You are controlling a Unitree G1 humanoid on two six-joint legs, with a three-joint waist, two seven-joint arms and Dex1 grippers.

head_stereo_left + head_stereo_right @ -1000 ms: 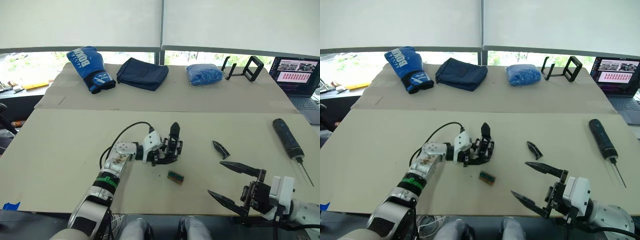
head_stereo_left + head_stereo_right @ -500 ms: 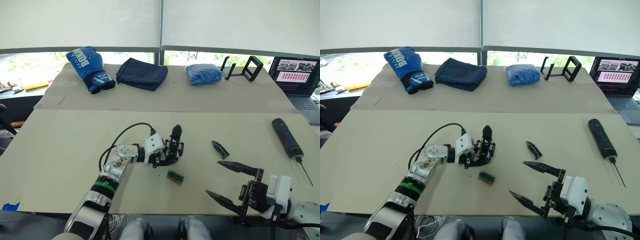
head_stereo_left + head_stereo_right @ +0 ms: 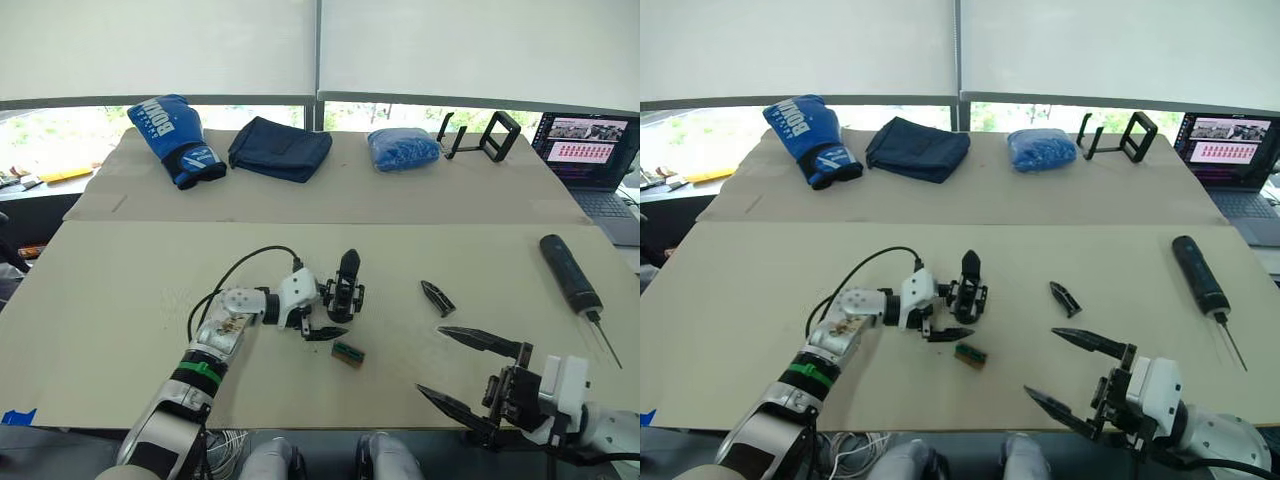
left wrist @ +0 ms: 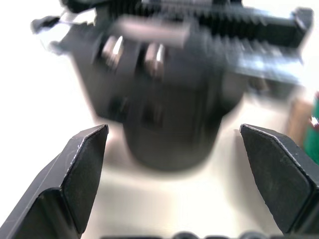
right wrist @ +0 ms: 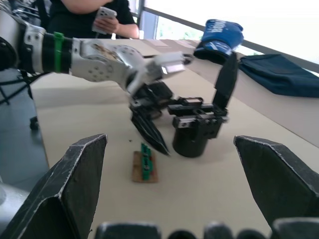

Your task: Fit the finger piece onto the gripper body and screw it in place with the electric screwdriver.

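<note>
The left gripper [image 3: 322,318] stands open, its black fingers straddling the round base of the small black gripper body [image 3: 344,290] without pinching it, so nothing is held. The right gripper [image 3: 480,375] hovers wide open and empty near the table's front edge. The flat black tapered finger piece [image 3: 438,298] lies between the two, just beyond the right gripper. The long black cylindrical electric screwdriver [image 3: 571,275] rests well to the right. This looks like the release step: next, backing away from the body, then fetching the finger piece.
</note>
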